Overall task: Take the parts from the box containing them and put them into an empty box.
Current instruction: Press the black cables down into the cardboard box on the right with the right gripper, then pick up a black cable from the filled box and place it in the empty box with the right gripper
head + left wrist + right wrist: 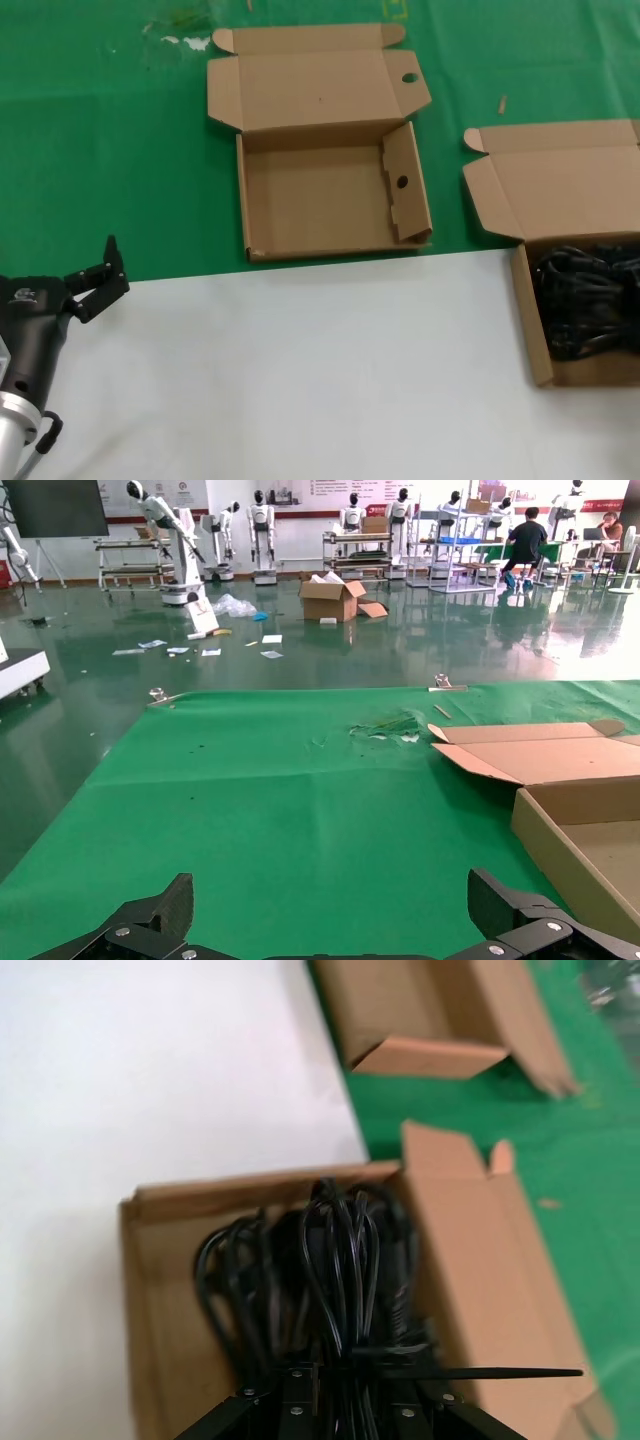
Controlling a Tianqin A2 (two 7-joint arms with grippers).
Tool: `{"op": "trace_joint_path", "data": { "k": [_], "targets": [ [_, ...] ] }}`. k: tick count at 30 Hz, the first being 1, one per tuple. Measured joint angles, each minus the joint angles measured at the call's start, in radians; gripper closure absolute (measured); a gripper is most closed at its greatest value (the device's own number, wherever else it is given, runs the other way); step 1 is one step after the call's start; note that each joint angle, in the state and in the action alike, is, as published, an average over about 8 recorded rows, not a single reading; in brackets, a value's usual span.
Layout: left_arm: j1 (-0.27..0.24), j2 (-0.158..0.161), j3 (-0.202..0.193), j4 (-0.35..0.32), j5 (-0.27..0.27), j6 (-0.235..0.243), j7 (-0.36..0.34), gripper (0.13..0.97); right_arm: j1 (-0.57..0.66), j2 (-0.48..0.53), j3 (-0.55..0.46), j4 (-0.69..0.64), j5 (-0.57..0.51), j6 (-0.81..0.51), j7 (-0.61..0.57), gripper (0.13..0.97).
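The empty box (330, 200) lies open on the green mat, with round holes in a lid flap and a side flap. At the right edge, the box containing the parts (530, 330) holds a tangle of black power cables (585, 300). In the right wrist view, my right gripper (345, 1385) is shut on one cable bundle (340, 1260) above that box (150, 1290); a cable tie sticks out sideways. That gripper is out of the head view. At the near left, my left gripper (100, 275) stays open and holds nothing.
The near half of the table is covered by a white sheet (300, 380), the far half by green mat (100, 150). The empty box's corner (570, 850) shows beside the left gripper (330, 920). The empty box (430, 1055) also shows beyond the cables.
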Motion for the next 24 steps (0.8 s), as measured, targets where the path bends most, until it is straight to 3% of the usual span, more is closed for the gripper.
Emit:
{"op": "trace_joint_path", "data": {
  "k": [6, 10, 16, 24],
  "targets": [
    [0.000, 0.000, 0.000, 0.000, 0.000, 0.000, 0.000, 0.132, -0.102, -0.011, 0.143, 0.113, 0.019, 0.017, 0.015, 0.877],
    [0.000, 0.000, 0.000, 0.000, 0.000, 0.000, 0.000, 0.132, -0.079, -0.047, 0.149, 0.180, -0.001, 0.031, 0.035, 0.878],
    [0.000, 0.000, 0.000, 0.000, 0.000, 0.000, 0.000, 0.132, 0.107, -0.177, -0.005, 0.219, -0.139, 0.025, 0.046, 0.878],
    [0.000, 0.000, 0.000, 0.000, 0.000, 0.000, 0.000, 0.132, 0.418, -0.469, -0.275, 0.136, -0.359, -0.045, -0.007, 0.878]
  ]
}}
